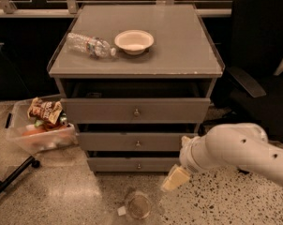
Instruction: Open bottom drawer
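The grey cabinet point(188, 46) has three drawers. The bottom drawer point(113, 164) is the shortest front, just above the floor, with a small round knob point(138, 166) at its centre. It stands about flush with the middle drawer point(108, 141) above it. The top drawer point(99, 110) sticks out slightly. My gripper point(175, 178), with cream tips on a white arm point(240, 149), hangs low beside the bottom drawer's right end, to the right of the knob and not touching it.
A plastic water bottle point(89, 45) and a white bowl point(134, 41) lie on the cabinet top. A clear bin of snacks point(38, 130) stands at the left. A clear cup point(138, 205) lies on the floor in front. A black office chair point(263, 69) is at the right.
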You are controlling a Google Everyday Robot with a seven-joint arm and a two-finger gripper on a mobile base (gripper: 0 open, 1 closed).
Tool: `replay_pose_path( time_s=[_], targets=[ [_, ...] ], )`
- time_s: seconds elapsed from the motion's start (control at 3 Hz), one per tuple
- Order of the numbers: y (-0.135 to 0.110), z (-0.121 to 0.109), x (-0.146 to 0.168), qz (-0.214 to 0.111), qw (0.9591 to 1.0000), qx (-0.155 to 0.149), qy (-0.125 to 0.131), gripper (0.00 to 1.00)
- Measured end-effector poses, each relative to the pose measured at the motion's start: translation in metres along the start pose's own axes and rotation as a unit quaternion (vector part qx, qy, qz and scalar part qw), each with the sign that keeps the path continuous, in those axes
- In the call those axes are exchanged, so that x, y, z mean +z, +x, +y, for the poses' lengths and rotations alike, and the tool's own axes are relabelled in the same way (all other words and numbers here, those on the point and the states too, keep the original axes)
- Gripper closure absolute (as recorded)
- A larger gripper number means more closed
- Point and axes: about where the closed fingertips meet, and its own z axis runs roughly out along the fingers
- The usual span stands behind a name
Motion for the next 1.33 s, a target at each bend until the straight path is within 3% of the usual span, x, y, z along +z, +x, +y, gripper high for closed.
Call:
replay_pose_path(
  time_s=[0.33,0.67,1.0,1.33],
  targets=[
    [0.016,-0.001,0.088,-0.027,0.9995,0.000,-0.016,0.00],
    [0.025,-0.019,0.174,-0.048,0.9977,0.046,-0.015,0.00],
    [0.031,-0.012,0.205,-0.062,0.9943,0.084,-0.021,0.00],
    [0.031,-0.012,0.205,-0.062,0.9943,0.084,-0.021,0.00]
  ],
)
